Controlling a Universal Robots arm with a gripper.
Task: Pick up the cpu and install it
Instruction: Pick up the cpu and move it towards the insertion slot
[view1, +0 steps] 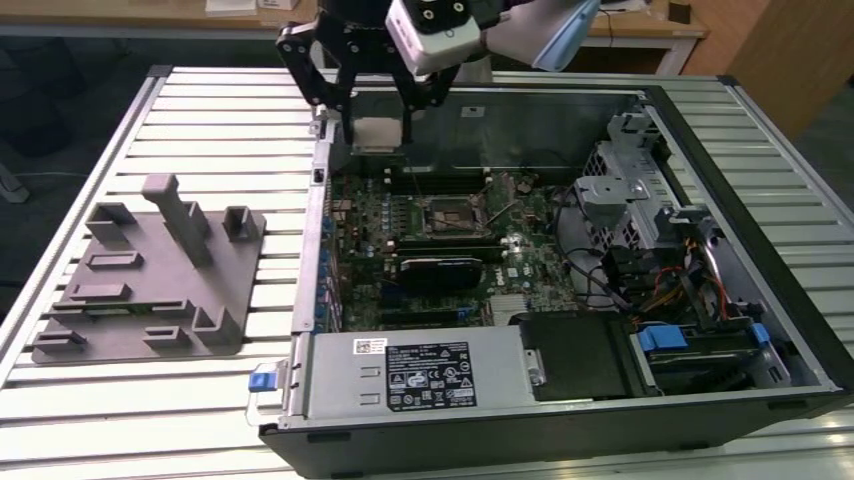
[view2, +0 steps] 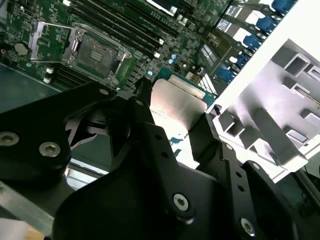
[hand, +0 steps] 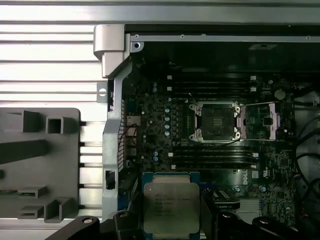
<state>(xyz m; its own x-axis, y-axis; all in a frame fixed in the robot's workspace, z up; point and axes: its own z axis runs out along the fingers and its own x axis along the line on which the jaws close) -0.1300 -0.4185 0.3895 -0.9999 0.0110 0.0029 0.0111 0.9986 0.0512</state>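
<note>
- Gripper (view1: 376, 142), black and two-fingered, is pinching the small flat square cpu with the shiny silver-grey metal top (view1: 378, 130) by two opposite edges.
- The cpu is up in the air over the far corner of the open black computer case (view1: 561, 440), towards the exterior view's left.
- In the first wrist view, the dark square motherboard socket (hand: 216, 120) has its metal frame swung open, well apart from the cpu (hand: 171, 207).
- A grey plastic fixture block (view1: 147, 290) sits on the slatted metal worktop (view1: 200, 110), beside the case on the exterior view's left.
</note>
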